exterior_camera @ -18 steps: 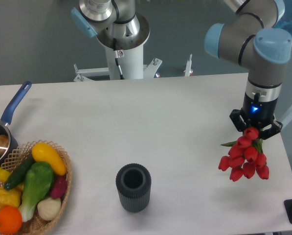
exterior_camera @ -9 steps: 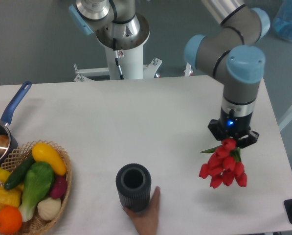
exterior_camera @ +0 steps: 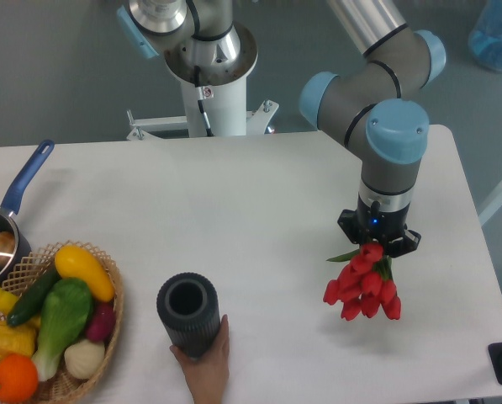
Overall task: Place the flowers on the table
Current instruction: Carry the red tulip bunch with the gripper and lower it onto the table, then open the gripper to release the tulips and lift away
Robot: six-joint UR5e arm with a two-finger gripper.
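Here, in the single fixed view, the gripper (exterior_camera: 377, 241) is seen pointing straight down over the right part of the table (exterior_camera: 259, 202), its jaws starting to open at the stem end of the flowers (exterior_camera: 362, 282). The bunch is held by the stems so that the red heads hang below and toward the camera; whether the lowest blooms touch the tabletop cannot be told, but release is already beginning. The bare stretch of table beneath it is judged a suitable laying spot.

At the lower left, a dark ribbed cup (exterior_camera: 186, 313) is gripped from below by a human hand (exterior_camera: 204, 364), well apart from the bunch. A wicker basket (exterior_camera: 81, 377) of vegetables and a blue-handled pan (exterior_camera: 5, 227) are noted at the left edge.
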